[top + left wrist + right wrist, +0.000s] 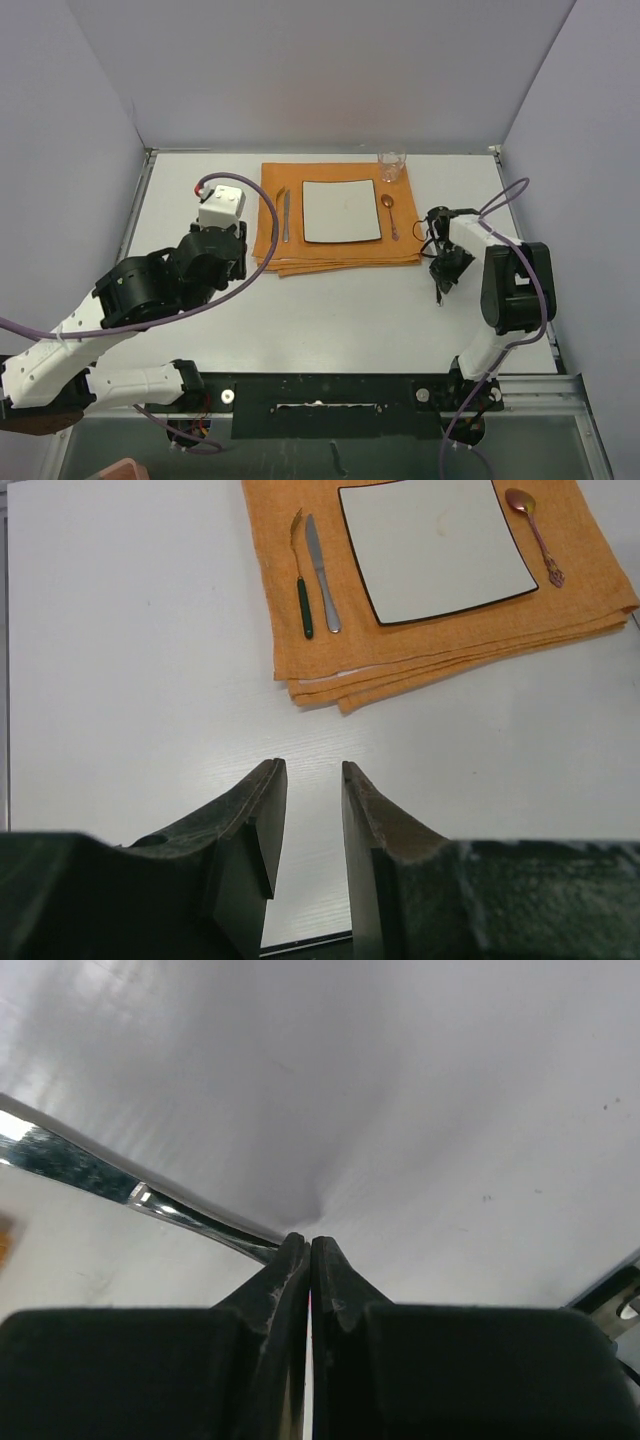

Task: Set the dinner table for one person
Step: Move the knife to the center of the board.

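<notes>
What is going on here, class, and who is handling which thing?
One thing is being handled at this moment. On the dinner table, a folded orange cloth carries a square white plate, with a fork and knife to its left, a spoon to its right and a glass at the cloth's far right corner. The left gripper hangs open and empty over bare table; the right gripper is shut on a thin metal utensil, off to the cloth's right.
</notes>
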Motion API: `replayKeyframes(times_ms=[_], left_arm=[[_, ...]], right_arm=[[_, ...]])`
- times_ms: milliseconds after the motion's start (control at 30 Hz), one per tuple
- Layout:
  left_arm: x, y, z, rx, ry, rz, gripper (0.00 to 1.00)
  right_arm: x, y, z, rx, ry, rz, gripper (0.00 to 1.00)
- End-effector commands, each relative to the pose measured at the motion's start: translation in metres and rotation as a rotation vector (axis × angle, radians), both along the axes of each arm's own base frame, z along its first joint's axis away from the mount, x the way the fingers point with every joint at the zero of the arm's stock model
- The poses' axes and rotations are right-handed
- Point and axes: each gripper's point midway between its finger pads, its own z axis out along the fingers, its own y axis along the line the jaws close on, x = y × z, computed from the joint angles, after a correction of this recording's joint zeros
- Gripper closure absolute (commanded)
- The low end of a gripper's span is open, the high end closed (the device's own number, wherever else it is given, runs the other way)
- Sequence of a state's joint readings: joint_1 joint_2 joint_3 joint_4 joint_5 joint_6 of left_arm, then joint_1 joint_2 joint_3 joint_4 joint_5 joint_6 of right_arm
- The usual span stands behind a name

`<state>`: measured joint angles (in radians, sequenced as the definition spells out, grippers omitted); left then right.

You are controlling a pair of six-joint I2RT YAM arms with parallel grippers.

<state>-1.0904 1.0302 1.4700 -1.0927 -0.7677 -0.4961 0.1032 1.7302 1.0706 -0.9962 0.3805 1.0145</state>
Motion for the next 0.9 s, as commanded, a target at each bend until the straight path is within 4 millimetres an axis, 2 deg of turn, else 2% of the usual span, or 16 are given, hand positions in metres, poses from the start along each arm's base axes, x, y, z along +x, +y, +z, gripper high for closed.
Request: replayKeyframes(times_ms=[0,67,100,167,233,267,400,600,700,867], left_arm=[[-0.005,0.021,0.023,-0.039,-0.037,0.04,0.71],[-0.006,0.023,0.021,-0.021,-0.031,0.041,0.65],[-0.006,0.024,0.019,-0.011,-0.027,0.043,0.63],[-0.006,0.025,0.017,-0.002,-0.024,0.046,0.61],[-0.006,0.025,0.017,-0.003,-0.03,0.043,0.6],[-0.005,0.025,0.016,0.002,-0.034,0.039,0.6],[-0.004,0.026,0.018,0.002,-0.05,0.036,0.6],[-0.002,0.022,0.02,-0.011,-0.073,0.016,0.59],[-0.002,0.021,0.021,-0.01,-0.08,0.011,0.59],[-0.002,0.02,0.021,-0.021,-0.09,0.001,0.58]], right_arm=[[0.046,0.003,0.014,0.027,-0.139,0.059,1.0],[0.061,0.014,0.02,0.075,-0.202,0.119,0.98],[0.068,0.02,0.025,0.097,-0.241,0.156,0.93],[0.077,0.028,0.035,0.109,-0.294,0.234,0.74],[0.078,0.029,0.041,0.102,-0.282,0.284,0.6],[0.074,0.028,0.041,0.101,-0.247,0.31,0.57],[0.074,0.019,0.052,0.063,-0.201,0.468,0.57],[0.085,0.012,0.072,-0.029,-0.222,0.82,0.59],[0.084,0.017,0.077,-0.008,-0.249,0.946,0.6],[0.076,0.034,0.067,0.091,-0.197,1.052,0.59]])
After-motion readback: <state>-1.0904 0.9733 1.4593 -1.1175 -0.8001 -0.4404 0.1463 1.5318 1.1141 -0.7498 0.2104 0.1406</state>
